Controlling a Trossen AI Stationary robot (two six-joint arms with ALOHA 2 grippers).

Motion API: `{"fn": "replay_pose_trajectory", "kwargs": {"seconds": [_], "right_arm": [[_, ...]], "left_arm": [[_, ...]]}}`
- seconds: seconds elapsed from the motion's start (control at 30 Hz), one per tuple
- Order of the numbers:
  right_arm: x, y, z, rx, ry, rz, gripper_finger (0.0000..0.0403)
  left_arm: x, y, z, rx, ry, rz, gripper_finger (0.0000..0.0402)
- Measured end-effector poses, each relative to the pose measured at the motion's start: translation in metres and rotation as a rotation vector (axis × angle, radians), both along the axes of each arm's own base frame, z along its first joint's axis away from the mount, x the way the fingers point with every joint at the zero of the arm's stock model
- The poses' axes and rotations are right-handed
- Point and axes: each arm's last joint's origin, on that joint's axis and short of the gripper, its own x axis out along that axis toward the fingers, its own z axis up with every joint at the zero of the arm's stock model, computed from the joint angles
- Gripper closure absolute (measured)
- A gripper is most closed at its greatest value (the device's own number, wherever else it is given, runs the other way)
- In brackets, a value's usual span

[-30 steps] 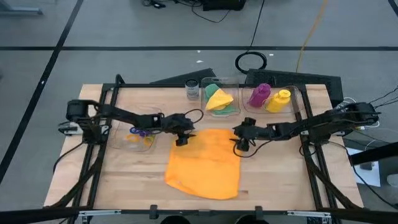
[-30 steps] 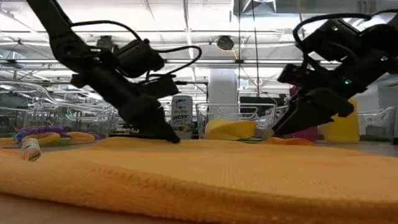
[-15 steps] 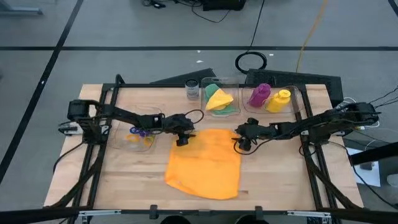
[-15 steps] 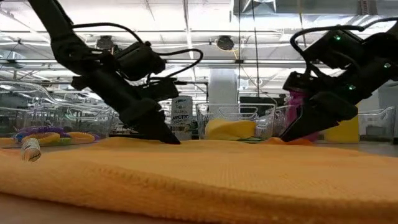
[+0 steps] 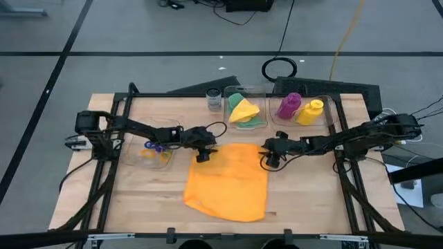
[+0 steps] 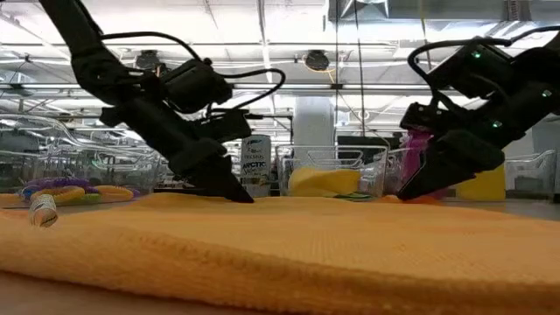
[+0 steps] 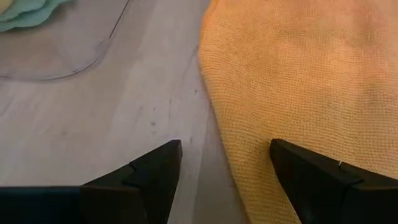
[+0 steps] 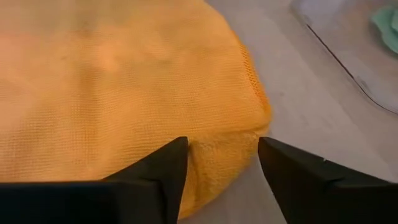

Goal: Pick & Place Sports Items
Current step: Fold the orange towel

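Observation:
An orange cloth [image 5: 228, 183] lies spread flat on the middle of the wooden table. My left gripper [image 5: 202, 156] stands open at the cloth's far left corner. In its wrist view one finger is over bare wood and the other over the cloth, with the cloth's edge [image 7: 214, 118] between them. My right gripper [image 5: 266, 160] stands open at the far right corner. That corner [image 8: 249, 124] lies between its two fingers. Both grippers slant down toward the table's middle. My left gripper has its fingertips [image 6: 241, 194] down at the cloth's surface, astride the edge; whether they touch it, I cannot tell. My right gripper has its fingertips [image 6: 404, 194] low at the cloth's far right corner, which bulges between them [image 8: 224, 158]; whether they press it, I cannot tell.
At the back stand a clear box with green and yellow cloths [image 5: 243, 111], a clear box with a purple bottle [image 5: 288, 105] and a yellow bottle [image 5: 310, 112], and a drink can. A clear box of coloured rings [image 5: 156, 152] sits under the left arm.
My right gripper's fingers have drawn closer together about the cloth's far right corner. The cloth lies as before.

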Motion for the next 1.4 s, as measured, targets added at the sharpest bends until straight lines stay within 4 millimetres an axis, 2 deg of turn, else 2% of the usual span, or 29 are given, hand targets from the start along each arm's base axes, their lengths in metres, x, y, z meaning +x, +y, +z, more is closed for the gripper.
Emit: {"fn": "replay_pose_trajectory", "kwargs": {"seconds": [0.33, 0.77, 0.93, 1.1, 1.4], "right_arm": [[0.0, 0.0, 0.0, 0.006, -0.001, -0.002, 0.0271], [0.0, -0.001, 0.0, 0.008, -0.009, -0.038, 0.0189], [0.0, -0.001, 0.0, 0.009, -0.011, -0.038, 0.017], [0.002, -0.001, -0.002, 0.009, -0.012, -0.039, 0.0173], [0.008, 0.0, -0.016, -0.007, 0.002, -0.027, 0.0205]], "left_arm": [[0.0, 0.0, 0.0, -0.003, 0.001, 0.003, 0.019], [0.0, 0.0, 0.0, -0.012, -0.003, 0.016, 0.019], [0.0, 0.0, 0.0, -0.012, -0.003, 0.016, 0.019], [0.0, 0.0, 0.0, -0.013, -0.004, 0.017, 0.019], [0.0, 0.0, 0.0, -0.013, -0.004, 0.017, 0.019]]}}
